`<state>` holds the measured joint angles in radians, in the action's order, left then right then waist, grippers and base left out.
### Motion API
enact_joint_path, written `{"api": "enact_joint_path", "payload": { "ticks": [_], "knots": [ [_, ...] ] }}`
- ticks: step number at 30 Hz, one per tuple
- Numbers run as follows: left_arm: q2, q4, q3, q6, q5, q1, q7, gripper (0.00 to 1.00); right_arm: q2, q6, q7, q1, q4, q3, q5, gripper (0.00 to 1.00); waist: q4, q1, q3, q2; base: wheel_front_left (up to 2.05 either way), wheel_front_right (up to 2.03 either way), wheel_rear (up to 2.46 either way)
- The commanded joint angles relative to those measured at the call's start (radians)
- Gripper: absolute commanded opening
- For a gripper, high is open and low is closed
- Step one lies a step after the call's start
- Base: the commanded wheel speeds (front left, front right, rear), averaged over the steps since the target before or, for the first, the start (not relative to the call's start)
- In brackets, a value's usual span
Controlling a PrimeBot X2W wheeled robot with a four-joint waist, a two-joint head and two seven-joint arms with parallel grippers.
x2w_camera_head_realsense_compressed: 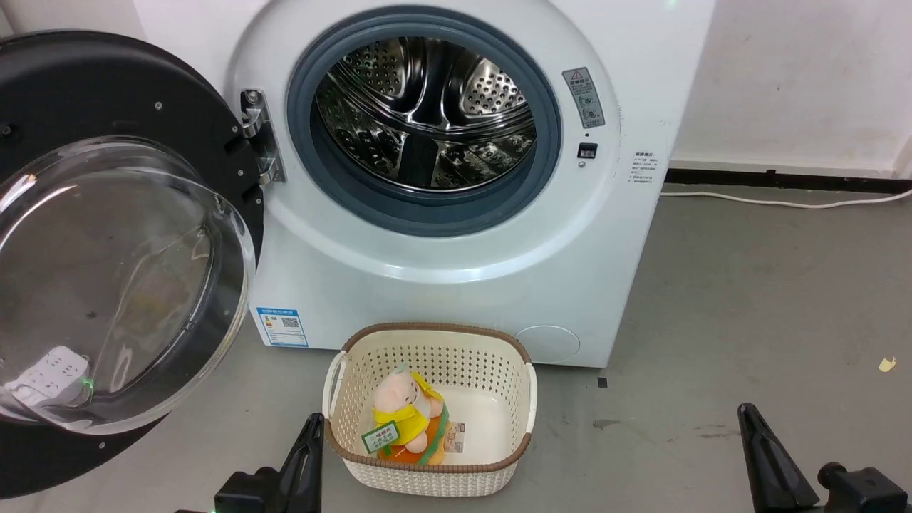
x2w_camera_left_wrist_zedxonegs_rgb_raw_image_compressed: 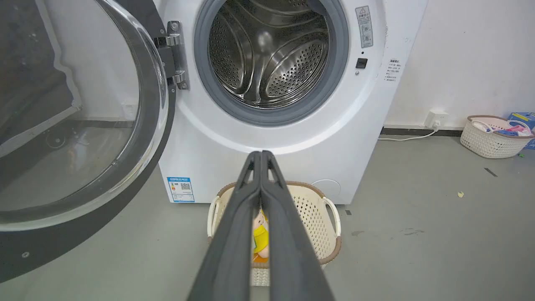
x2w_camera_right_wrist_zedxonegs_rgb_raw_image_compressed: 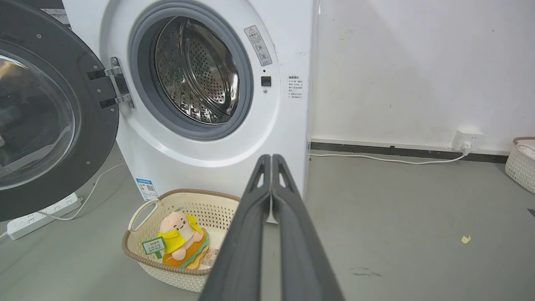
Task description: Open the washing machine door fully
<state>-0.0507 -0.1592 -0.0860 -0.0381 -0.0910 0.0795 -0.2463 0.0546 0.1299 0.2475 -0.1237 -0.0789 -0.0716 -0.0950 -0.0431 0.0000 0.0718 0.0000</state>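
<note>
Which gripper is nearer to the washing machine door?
Left. The left gripper is just right of the washing machine door; the right gripper is much farther right, past the basket.

I can read no wording: the washing machine bears a blue QR sticker at seven o'clock, a grey warning-triangle label at two.

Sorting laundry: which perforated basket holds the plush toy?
The cream brown-rimmed basket before the white washing machine; the far basket by the wall holds clothes.
</note>
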Motion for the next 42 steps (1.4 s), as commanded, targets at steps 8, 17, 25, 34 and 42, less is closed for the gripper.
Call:
{"api": "enact_joint_path", "payload": {
  "ticks": [8, 17, 25, 34, 42],
  "knots": [
    [0.000, 0.015, 0.008, 0.004, 0.010, -0.009, 0.020, 0.00, 0.000, 0.000, -0.019, 0.013, 0.009, 0.007, 0.010, 0.00, 0.003, 0.0000, -0.005, 0.0000, 0.00, 0.00, 0.00],
    [0.000, 0.027, 0.014, 0.007, 0.016, -0.014, 0.038, 0.00, -0.001, 0.000, -0.037, 0.022, 0.014, 0.012, 0.017, 0.00, 0.006, 0.0000, -0.010, 0.0000, 0.00, 0.00, 0.00],
    [0.000, 0.037, 0.020, 0.009, 0.022, -0.020, 0.054, 0.00, -0.001, 0.000, -0.054, 0.030, 0.019, 0.017, 0.023, 0.00, 0.009, 0.0000, -0.015, 0.0000, 0.00, 0.00, 0.00],
    [0.000, 0.049, 0.026, 0.012, 0.029, -0.025, 0.073, 0.00, -0.001, 0.000, -0.072, 0.039, 0.025, 0.022, 0.030, 0.00, 0.012, 0.0000, -0.021, 0.0000, 0.00, 0.00, 0.00],
    [0.000, 0.059, 0.032, 0.015, 0.034, -0.030, 0.089, 0.00, -0.002, 0.000, -0.089, 0.047, 0.030, 0.027, 0.036, 0.00, 0.015, 0.0000, -0.025, 0.0000, 0.00, 0.00, 0.00]
  ]
}}
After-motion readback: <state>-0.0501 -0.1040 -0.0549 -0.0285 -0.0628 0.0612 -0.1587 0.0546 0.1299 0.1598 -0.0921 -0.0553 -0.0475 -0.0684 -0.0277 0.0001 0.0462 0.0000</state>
